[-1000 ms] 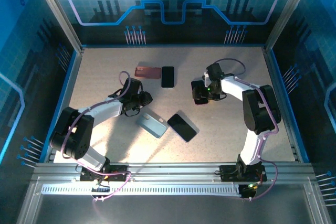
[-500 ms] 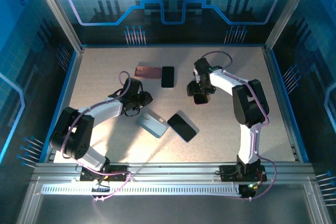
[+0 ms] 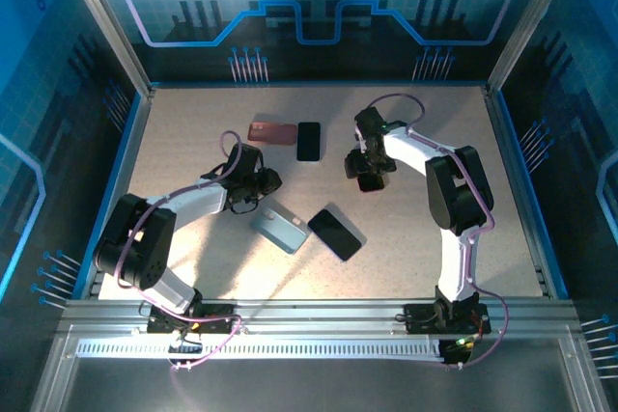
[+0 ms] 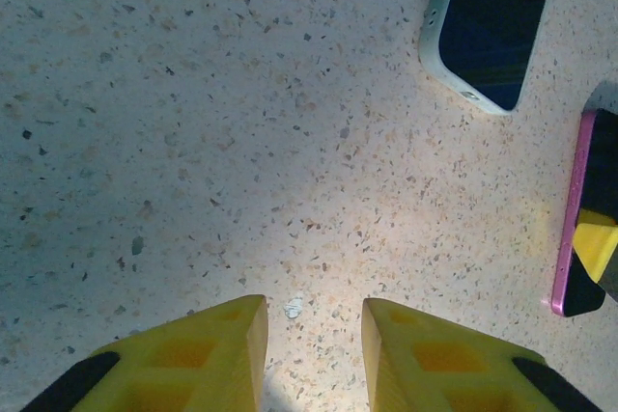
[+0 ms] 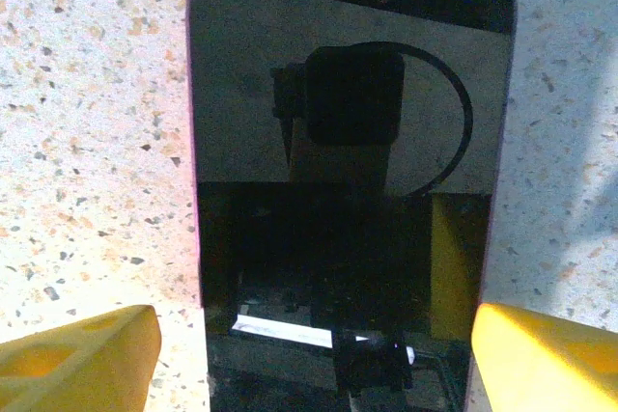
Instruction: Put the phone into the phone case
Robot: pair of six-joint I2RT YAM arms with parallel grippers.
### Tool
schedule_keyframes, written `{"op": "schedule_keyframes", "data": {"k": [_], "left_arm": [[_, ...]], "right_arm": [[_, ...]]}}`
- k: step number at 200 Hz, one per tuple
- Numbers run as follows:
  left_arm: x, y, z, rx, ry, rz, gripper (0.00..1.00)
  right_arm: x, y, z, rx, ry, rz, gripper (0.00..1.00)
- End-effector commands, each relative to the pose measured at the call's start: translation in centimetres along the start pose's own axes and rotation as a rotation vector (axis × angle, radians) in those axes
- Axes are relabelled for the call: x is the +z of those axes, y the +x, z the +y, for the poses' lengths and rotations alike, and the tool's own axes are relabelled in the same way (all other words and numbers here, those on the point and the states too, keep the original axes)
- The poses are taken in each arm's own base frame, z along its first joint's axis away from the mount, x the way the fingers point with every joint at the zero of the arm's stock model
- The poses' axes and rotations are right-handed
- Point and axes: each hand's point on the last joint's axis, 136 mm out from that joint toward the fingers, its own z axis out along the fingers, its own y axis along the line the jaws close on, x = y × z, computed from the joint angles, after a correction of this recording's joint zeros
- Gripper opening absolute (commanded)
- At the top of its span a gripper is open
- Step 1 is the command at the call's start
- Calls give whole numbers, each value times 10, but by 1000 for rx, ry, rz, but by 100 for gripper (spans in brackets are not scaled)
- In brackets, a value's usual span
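Observation:
A black-screened phone (image 5: 352, 142) with a pink-purple rim lies flat, screen up, on the speckled table. My right gripper (image 5: 314, 320) (image 3: 365, 169) hangs low over it, open, one yellow finger on each side of its near end. The same phone (image 4: 584, 209) appears at the right edge of the left wrist view with a yellow fingertip beside it. A pink-red phone case (image 3: 273, 132) lies at the back, left of centre. My left gripper (image 4: 314, 311) (image 3: 263, 181) is open over bare table, nothing between its fingers.
A second black phone (image 3: 308, 141) with a pale rim (image 4: 492, 21) lies next to the pink-red case. Nearer the front lie a grey-blue case or phone back (image 3: 280, 230) and a third black phone (image 3: 335, 233). Metal frame rails border the table (image 3: 193, 123).
The right arm has swung its elbow toward the back and its gripper has shifted a little to the left. The left arm has stayed still.

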Motion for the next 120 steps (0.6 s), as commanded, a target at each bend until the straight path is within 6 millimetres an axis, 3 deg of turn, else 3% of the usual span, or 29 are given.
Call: {"op": "schedule_keyframes", "data": {"k": [1, 120], "left_arm": [[-2, -6, -6, -5, 24, -7, 32], [-8, -6, -4, -3, 17, -20, 32]], "right_arm": [[-8, 2, -5, -11, 30, 1, 87], [22, 6, -5, -19, 35, 62, 84]]}}
